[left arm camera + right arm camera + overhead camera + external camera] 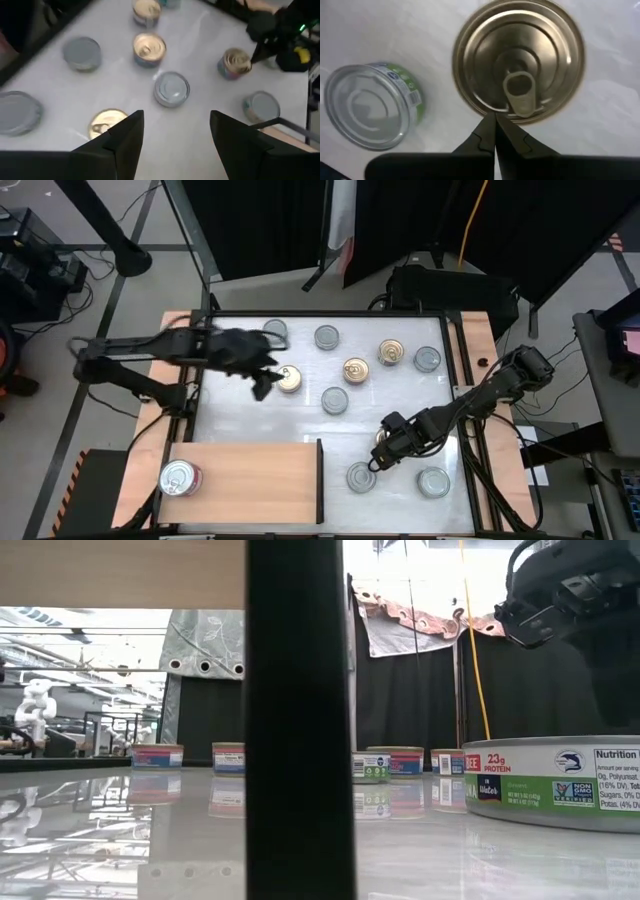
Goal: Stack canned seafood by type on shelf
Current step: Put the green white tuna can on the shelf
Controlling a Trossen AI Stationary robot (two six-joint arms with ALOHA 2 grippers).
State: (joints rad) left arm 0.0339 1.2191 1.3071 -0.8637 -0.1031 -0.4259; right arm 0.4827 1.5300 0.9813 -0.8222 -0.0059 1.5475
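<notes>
The right gripper (495, 120) has its fingers pressed together, tips just beside the pull tab of a gold-lidded tin (520, 60), whose label is hidden under the arm from above. A green-labelled silver tin (372, 105) lies near it. The left gripper (262, 380) hangs with fingers apart, holding nothing, just beside another gold tin (289, 378) (half covered). The shelf (250, 480) carries one red-labelled tin (178, 477), well apart from both. In the low view its dark edge (298, 720) blocks much of the desk (400, 390).

The nearest can (560, 785) reads "23g PROTEIN" and "Nutrition".
</notes>
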